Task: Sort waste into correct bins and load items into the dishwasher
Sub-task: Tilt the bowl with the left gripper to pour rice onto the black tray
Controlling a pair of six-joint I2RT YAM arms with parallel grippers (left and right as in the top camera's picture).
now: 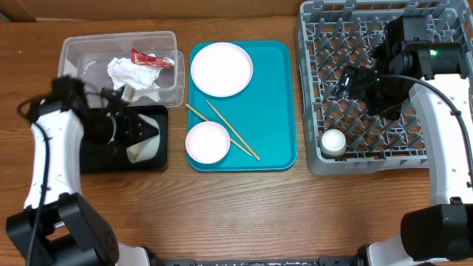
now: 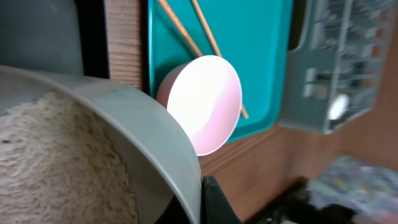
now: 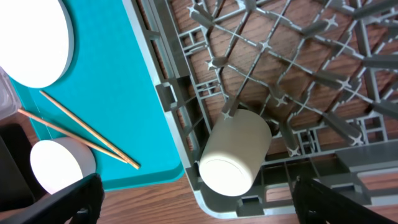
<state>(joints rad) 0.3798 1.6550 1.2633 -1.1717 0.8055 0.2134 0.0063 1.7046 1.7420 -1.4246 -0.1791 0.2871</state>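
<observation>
A wooden desk [image 1: 236, 214] is seen from above, with two robot arms at work.

At the left, the left fingers [image 2: 214, 202] are clamped on the rim of a white bowl [image 2: 149, 137] and hold it tipped over the shallow black tray [image 1: 103, 164]. A heap of white rice [image 2: 56, 162] sits inside the bowl, so the tilt looks meant to pour the grains into that tray. Just behind the black tray, the clear plastic tub [image 1: 74, 48] holds a crumpled paper napkin [image 1: 133, 74] and a red wrapper [image 1: 150, 58], dry waste kept apart from food.

In the middle, a teal serving tray [image 1: 273, 103] carries a round white plate [image 1: 221, 69], a second white bowl [image 1: 208, 142] and a pair of wooden chopsticks [image 1: 233, 134]. None of these is loaded yet.

At the right, the grey dish rack [image 1: 314, 44] holds a small white cup [image 3: 236, 152], set among the pegs in the near corner beside the teal tray. The right fingers [image 3: 71, 202] hover above the rack, spread wide apart and holding nothing.
</observation>
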